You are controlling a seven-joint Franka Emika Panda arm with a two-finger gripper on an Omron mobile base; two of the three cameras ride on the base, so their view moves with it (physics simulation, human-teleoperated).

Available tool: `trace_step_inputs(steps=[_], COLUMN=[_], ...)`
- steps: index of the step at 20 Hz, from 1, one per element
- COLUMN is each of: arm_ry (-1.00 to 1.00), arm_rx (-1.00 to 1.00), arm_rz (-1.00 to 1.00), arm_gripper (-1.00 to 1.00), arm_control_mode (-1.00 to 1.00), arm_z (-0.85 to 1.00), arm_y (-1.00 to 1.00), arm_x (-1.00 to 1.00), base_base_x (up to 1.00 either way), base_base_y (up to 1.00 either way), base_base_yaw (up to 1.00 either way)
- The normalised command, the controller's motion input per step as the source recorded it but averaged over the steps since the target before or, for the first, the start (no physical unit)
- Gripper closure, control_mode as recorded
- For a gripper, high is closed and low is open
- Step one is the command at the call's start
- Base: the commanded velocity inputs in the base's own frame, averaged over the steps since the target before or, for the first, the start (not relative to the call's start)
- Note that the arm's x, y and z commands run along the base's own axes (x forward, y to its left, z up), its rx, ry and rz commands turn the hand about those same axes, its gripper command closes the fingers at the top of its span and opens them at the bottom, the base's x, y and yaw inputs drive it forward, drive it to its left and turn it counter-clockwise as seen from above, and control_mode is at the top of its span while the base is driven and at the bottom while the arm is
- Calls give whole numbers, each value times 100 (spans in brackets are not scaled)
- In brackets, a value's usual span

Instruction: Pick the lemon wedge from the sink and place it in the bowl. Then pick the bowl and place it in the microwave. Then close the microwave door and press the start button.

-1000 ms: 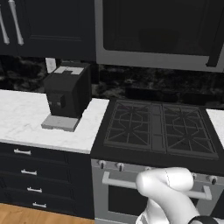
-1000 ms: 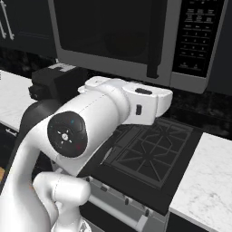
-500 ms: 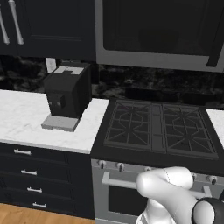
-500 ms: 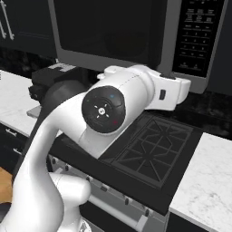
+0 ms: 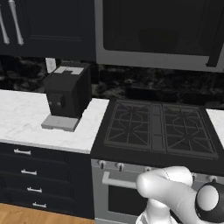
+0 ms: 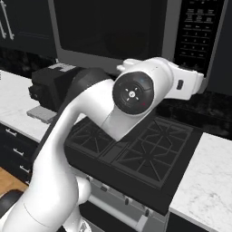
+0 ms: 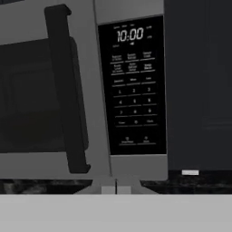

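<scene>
The microwave door (image 7: 41, 99) stood shut; the closed, empty pincer (image 7: 108, 189) faced the keypad (image 7: 132, 86), just below it; best to rise squarely and press the start button lightly.

Microwave (image 7: 131, 90) control panel (image 7: 132, 86), right of door handle (image 7: 67, 90): clock display (image 7: 130, 35) at panel top reads "10:00". Below display: rows of small keypad labels, too blurred to read. Two more labels at panel bottom, unreadable. Same panel in right base view (image 6: 195, 34): tiny white markings, illegible. No other readable text on coffee machine (image 5: 66, 94) or stove (image 5: 159, 129).
</scene>
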Motion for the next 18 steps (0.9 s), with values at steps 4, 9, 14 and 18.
trace_step_inputs(steps=[4, 9, 14, 18], arm_ry=[0, 0, 0, 0], arm_rx=[0, 0, 0, 0], arm_rz=[0, 0, 0, 0], arm_gripper=[100, 100, 100, 100], arm_control_mode=[-100, -100, -100, -100], arm_z=[0, 0, 0, 0], arm_y=[-20, -20, -23, -28], arm_x=[41, 36, 29, 26], base_base_x=[0, 0, 0, 0], base_base_y=[0, 0, 0, 0], base_base_yaw=[0, 0, 0, 0])
